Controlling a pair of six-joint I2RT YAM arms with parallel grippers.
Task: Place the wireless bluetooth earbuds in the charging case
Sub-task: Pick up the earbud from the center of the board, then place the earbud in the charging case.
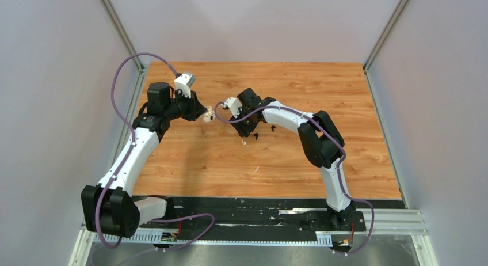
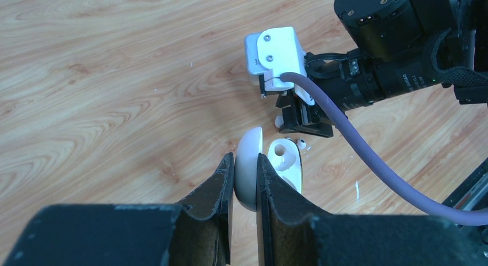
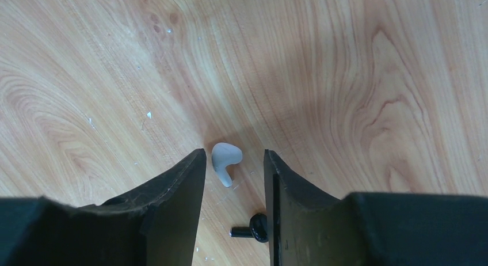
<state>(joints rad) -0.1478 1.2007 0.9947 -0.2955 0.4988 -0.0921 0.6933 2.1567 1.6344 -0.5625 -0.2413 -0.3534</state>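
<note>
Now our left tool (image 2: pixel 245 162) clamps the charging case (image 2: pixel 286 165)
Our right tool (image 3: pixel 233 155) gapes around a white earbud (image 3: pixel 224 158), black earbud (image 3: pixel 256 227) at five o'clock

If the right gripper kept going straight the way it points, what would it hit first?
Probably the white earbud, lying on the wooden table right between the open jaws of the right gripper, though depth is hard to judge.

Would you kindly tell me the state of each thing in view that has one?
charging case: open, held by its lid.
left gripper: shut on the charging case.
right gripper: open, straddling the white earbud.
white earbud: loose on the table, ungripped.
black earbud: loose on the table.
</note>
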